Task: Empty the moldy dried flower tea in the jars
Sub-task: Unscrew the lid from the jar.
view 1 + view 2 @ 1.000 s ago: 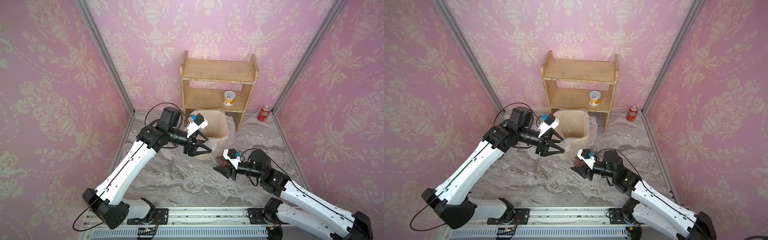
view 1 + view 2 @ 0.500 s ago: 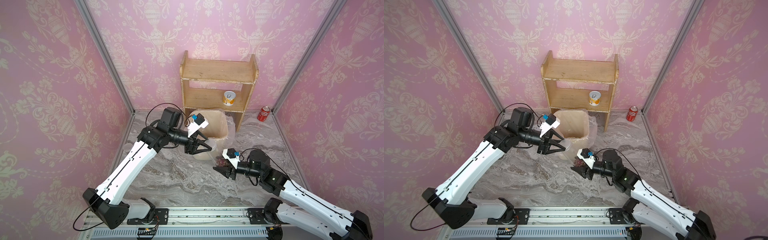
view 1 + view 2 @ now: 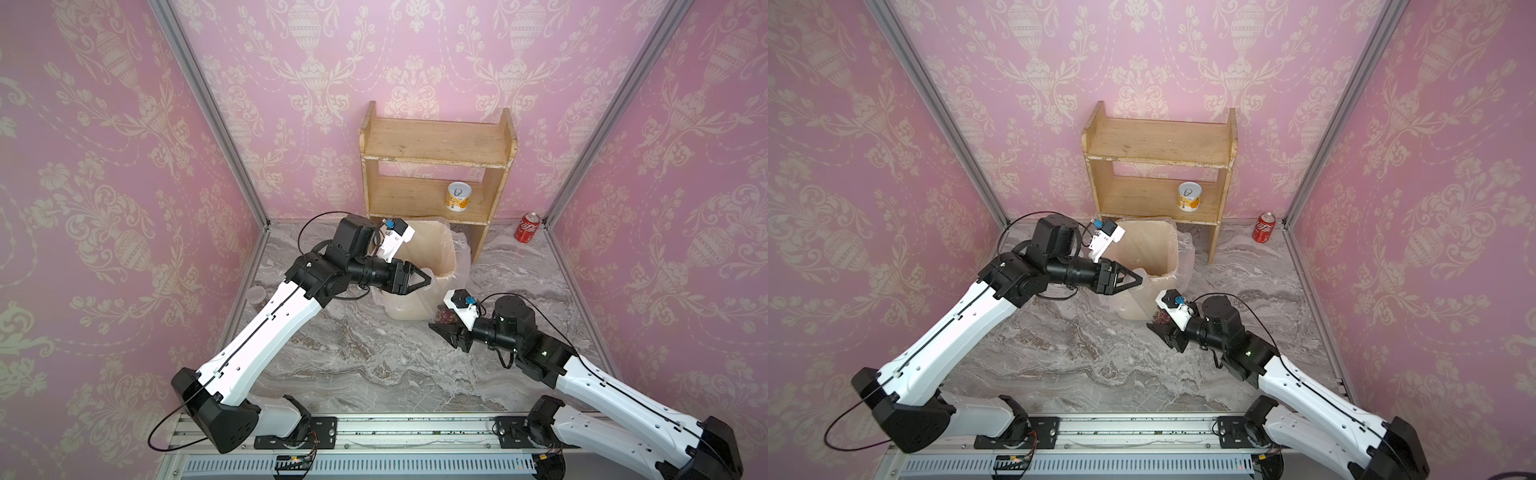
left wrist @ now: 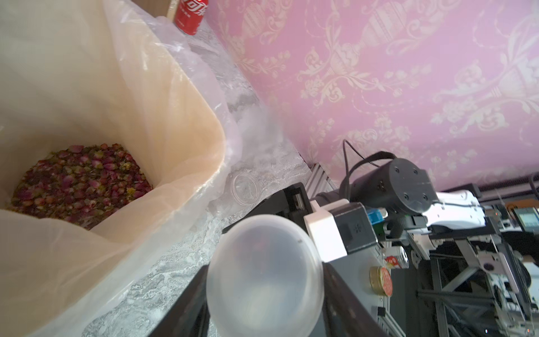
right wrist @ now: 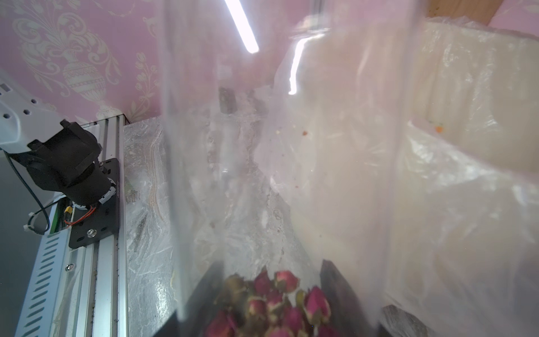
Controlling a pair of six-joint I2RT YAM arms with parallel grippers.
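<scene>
Pink damask-papered walls (image 3: 124, 166) enclose a grey marbled worktop (image 3: 374, 365); a two-tier wooden shelf (image 3: 436, 141) stands at twelve o'clock between aluminium corner posts (image 3: 206, 108).

Light: bright, even | Shadows: soft | Glare: strip light (image 5: 242, 27) streaks across jar (image 5: 262, 175) | Out of focus: lid (image 4: 264, 274), jar wall | Top views: sharp

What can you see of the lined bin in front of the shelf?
The bin is a beige, open-topped tub with rounded corners, lined with a clear plastic bag that spills over its rim. It stands upright on the marble tabletop before the wooden shelf. Dried flower buds cover its bottom.
</scene>
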